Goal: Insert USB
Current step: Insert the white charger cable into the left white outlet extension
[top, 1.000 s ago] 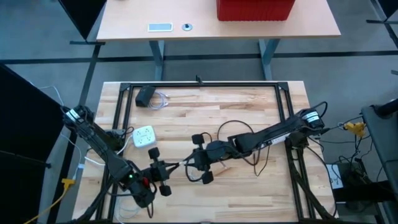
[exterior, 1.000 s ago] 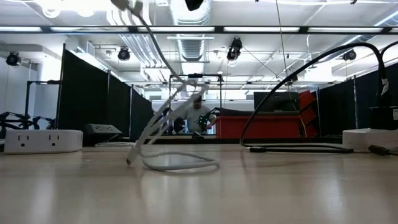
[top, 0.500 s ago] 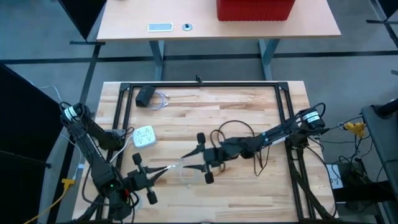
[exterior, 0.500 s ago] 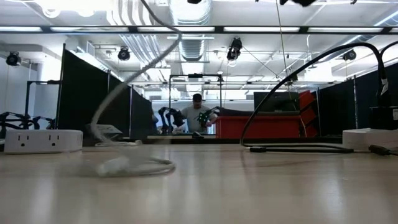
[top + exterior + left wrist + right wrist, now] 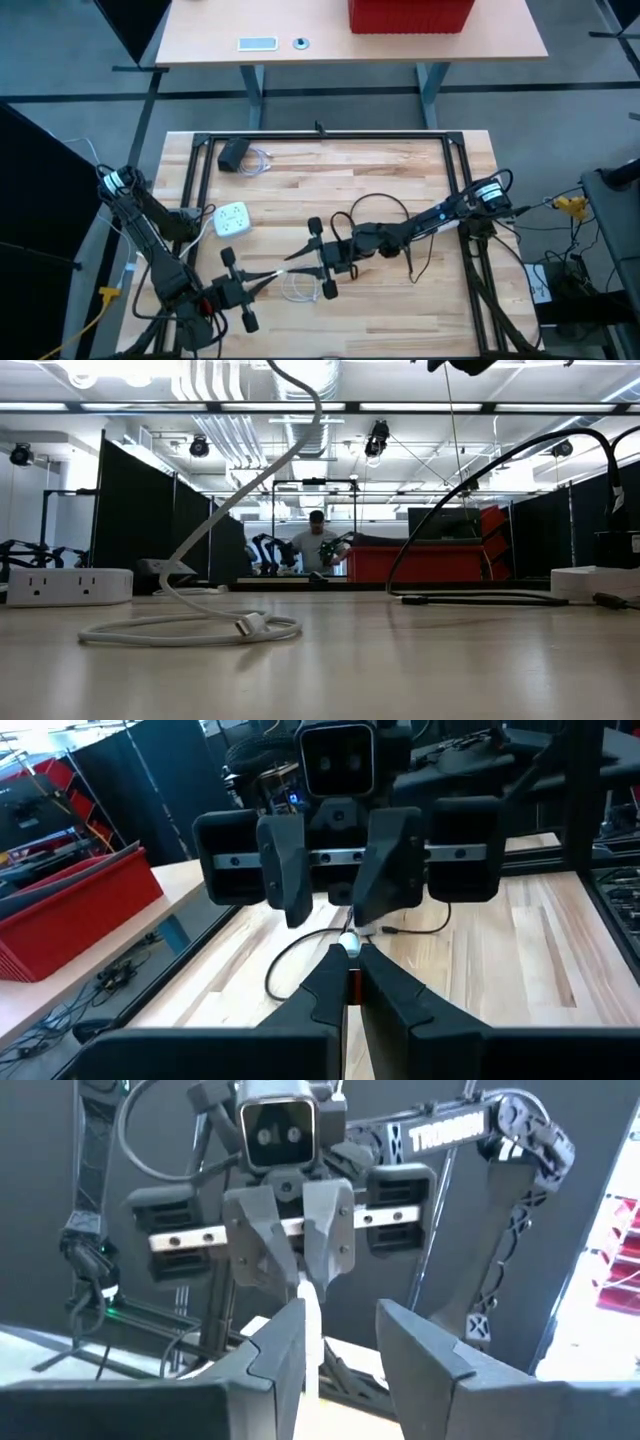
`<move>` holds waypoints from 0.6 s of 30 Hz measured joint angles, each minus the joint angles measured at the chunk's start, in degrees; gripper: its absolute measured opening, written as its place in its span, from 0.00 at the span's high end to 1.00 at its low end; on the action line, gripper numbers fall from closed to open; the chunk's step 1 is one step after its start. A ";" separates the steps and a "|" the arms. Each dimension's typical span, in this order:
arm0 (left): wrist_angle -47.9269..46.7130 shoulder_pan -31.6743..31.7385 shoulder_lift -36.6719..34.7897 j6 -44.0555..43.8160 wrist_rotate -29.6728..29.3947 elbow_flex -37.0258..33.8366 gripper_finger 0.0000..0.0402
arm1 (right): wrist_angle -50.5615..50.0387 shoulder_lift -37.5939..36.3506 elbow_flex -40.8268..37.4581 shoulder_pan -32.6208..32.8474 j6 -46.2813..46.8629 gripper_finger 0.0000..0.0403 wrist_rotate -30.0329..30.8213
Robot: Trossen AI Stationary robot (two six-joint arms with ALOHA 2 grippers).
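Near the table's (image 5: 400, 170) front edge, the left gripper (image 5: 243, 290) is closed tight on one end of the white cable (image 5: 268, 273). Facing it, the right gripper (image 5: 318, 262) has its fingers spread, the cable touching one finger. The cable's slack loops on the wood, its plug (image 5: 247, 625) lying flat. A white power strip (image 5: 231, 218) sits near the left edge.

Wooden table (image 5: 400, 170), black frame (image 5: 330, 137) along its edges. On it: white power strip (image 5: 231, 218) at left, black adapter (image 5: 235, 153) at far left corner, black cable (image 5: 385, 212) centre-right, white cable (image 5: 190, 628) looped near front.
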 joint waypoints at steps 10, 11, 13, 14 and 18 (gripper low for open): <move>1.09 0.28 0.02 0.76 1.57 0.00 0.99 | -0.15 0.40 0.11 0.02 0.09 0.72 -4.04; 1.24 0.45 0.04 0.76 1.70 0.00 0.99 | -0.38 0.40 0.23 0.02 0.14 0.72 -4.02; 1.50 0.96 0.04 0.76 2.51 0.00 0.99 | -0.33 0.40 0.59 0.02 0.19 0.70 -4.01; 1.67 1.34 0.04 0.76 3.13 0.00 0.99 | -0.23 0.40 0.87 0.02 0.17 0.70 -4.01; 1.66 2.73 0.04 0.70 4.51 0.00 0.99 | -0.70 0.38 1.10 0.13 0.17 0.68 -3.99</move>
